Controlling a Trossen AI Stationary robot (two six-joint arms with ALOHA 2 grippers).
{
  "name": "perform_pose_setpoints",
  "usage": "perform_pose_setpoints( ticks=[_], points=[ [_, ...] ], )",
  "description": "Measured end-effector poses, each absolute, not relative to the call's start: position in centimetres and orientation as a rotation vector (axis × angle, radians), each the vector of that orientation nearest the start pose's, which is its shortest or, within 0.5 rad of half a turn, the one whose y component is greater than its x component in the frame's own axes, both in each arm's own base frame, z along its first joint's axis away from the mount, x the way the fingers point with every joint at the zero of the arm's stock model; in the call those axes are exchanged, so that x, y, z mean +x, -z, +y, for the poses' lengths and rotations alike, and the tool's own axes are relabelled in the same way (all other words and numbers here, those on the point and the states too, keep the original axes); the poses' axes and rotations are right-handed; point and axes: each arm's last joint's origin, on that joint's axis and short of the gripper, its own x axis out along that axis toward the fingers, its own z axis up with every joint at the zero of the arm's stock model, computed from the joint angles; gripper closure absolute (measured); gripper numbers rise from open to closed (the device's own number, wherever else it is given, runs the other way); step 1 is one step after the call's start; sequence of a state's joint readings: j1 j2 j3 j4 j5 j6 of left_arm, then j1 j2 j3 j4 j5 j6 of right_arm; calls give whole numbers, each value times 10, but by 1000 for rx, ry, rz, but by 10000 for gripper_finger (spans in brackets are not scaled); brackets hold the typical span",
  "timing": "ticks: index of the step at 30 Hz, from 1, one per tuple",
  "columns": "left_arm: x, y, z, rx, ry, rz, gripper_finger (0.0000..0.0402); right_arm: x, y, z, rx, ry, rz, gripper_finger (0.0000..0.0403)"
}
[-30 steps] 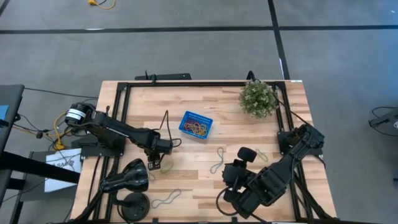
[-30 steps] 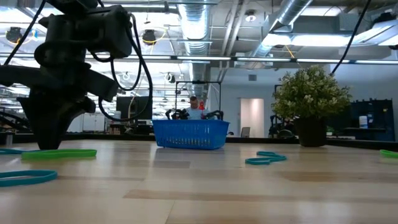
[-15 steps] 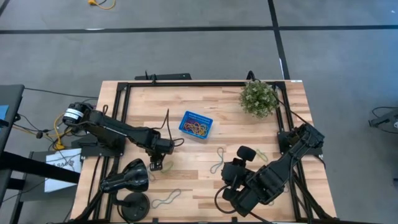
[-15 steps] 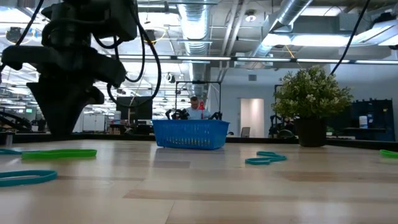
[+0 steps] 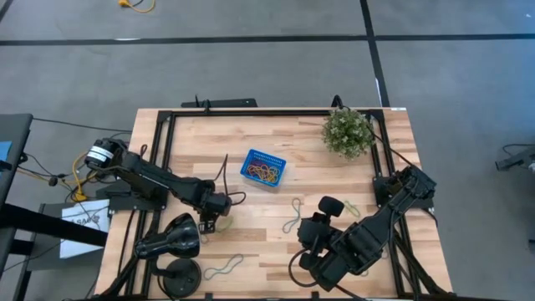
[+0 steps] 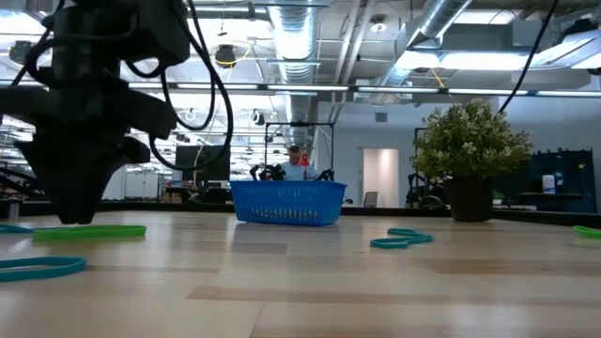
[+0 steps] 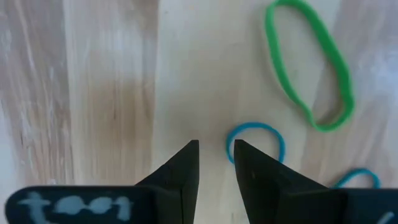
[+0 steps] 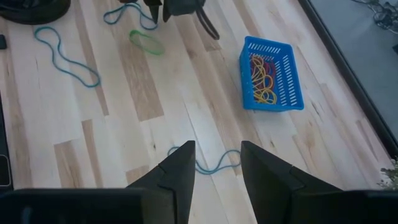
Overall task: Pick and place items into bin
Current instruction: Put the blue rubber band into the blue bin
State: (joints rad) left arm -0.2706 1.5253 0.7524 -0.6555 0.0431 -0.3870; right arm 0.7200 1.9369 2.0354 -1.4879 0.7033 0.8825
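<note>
The blue mesh bin (image 5: 264, 168) (image 8: 272, 73) (image 6: 286, 202) stands mid-table with several red and yellow loops inside. My left gripper (image 5: 212, 223) (image 7: 216, 150) points down at the table near the left edge, open by a narrow gap with bare wood between its fingers. A small blue loop (image 7: 257, 140) lies right beside one fingertip, and a green loop (image 7: 309, 68) (image 6: 89, 231) lies flat just beyond it. A teal loop (image 5: 292, 216) (image 8: 214, 163) lies in front of my right gripper (image 5: 326, 213) (image 8: 217, 152), which waits, open, at the near right. My left gripper comes from above, pointing down, its tips low at the table in the low view. One fingertip (image 7: 236, 148) stands at the rim of the small blue loop (image 7: 231, 138), which lies flat on the wood; I cannot tell whether it touches the loop.
A potted plant (image 5: 347, 132) (image 6: 470, 155) stands at the far right corner. More loops lie flat on the wood: one near the front edge (image 5: 224, 267), a long blue one (image 8: 65, 59), a green one (image 5: 352, 207). A black frame (image 5: 251, 112) borders the table.
In the low view my left gripper rose a little off the table and turned, then came back down beside the green loop. In the high view it has hardly shifted. The loops and the bin have kept their places.
</note>
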Motion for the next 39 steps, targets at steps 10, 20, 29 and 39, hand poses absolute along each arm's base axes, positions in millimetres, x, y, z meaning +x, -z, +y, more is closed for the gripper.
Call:
perform_pose_setpoints(
  ticks=[10, 20, 29, 39],
  points=[
    [228, -139, -65, -165, -67, 1434, 318, 290, -345, 229, -104, 420, 922, 280],
    [225, -139, -82, -140, -66, 1399, 354, 289, -345, 229, -105, 420, 922, 280],
    [231, -141, -94, -183, 19, 1318, 358, 290, -345, 229, -106, 420, 922, 280],
    [226, -140, -92, -123, 40, 1374, 358, 289, -345, 229, -105, 421, 921, 280]
  ],
)
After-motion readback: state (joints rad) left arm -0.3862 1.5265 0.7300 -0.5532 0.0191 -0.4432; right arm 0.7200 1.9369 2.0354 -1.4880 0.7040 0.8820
